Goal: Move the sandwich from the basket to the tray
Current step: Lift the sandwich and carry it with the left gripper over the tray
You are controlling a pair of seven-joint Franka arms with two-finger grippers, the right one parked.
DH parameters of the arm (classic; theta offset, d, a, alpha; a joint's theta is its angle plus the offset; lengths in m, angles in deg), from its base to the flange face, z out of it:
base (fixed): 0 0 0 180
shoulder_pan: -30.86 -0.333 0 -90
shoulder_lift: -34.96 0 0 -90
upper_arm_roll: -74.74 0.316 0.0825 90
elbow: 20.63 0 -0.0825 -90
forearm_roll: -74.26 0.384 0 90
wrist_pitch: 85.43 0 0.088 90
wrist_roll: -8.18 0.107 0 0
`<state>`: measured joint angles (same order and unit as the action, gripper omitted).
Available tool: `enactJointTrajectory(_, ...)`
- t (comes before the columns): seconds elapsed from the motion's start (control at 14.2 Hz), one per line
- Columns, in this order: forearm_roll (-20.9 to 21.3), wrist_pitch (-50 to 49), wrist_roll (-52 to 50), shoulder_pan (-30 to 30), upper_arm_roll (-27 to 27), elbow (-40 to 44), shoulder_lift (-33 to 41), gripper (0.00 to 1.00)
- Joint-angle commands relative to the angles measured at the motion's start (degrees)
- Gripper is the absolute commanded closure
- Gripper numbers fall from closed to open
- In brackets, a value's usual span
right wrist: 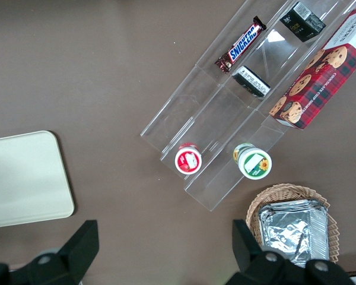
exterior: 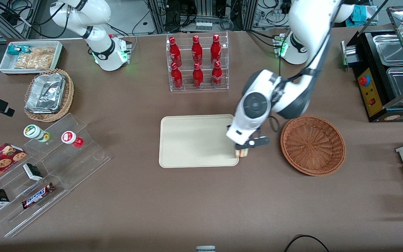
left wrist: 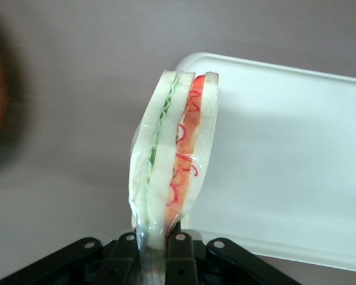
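Note:
My left gripper (exterior: 243,148) hangs above the tray's corner nearest the basket, shut on the sandwich (exterior: 242,152). In the left wrist view the sandwich (left wrist: 173,154), white bread in clear wrap with green and red filling, is pinched at its narrow end between the black fingers (left wrist: 181,249). Most of it shows over the brown table, just at the rim of the cream tray (left wrist: 285,166). The cream-beige tray (exterior: 194,141) lies flat at the table's middle. The round reddish-brown wicker basket (exterior: 312,145) sits beside it toward the working arm's end, with nothing in it.
A clear rack of red bottles (exterior: 197,62) stands farther from the front camera than the tray. Toward the parked arm's end are a clear stepped display (exterior: 44,175) with snacks, a lighter wicker basket with foil trays (exterior: 48,94) and a white bin of snacks (exterior: 30,57).

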<state>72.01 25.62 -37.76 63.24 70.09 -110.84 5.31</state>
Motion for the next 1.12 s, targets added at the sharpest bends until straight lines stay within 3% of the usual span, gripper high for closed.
enactJointTrajectory(0.0,-0.31,0.65,-5.73,4.7,0.87,8.19,-6.46,0.95)
enactJointTrajectory(0.28,-0.48,9.61,-9.69,9.8,0.78,9.08,-10.24,0.95)
enactJointTrajectory(0.7,-0.66,10.59,-12.94,12.1,0.52,13.21,-15.7,0.94)
enactJointTrajectory(0.84,-0.57,10.59,-13.3,12.01,0.08,12.95,-15.7,0.88)
enactJointTrajectory(0.91,-0.57,10.59,-13.57,12.01,0.08,13.12,-16.14,0.74)
enactJointTrajectory(0.98,-0.57,10.68,-14.18,12.01,0.08,13.21,-16.23,0.1)
enactJointTrajectory(1.05,-0.57,10.6,-15.14,12.1,0.08,12.95,-15.88,0.0)
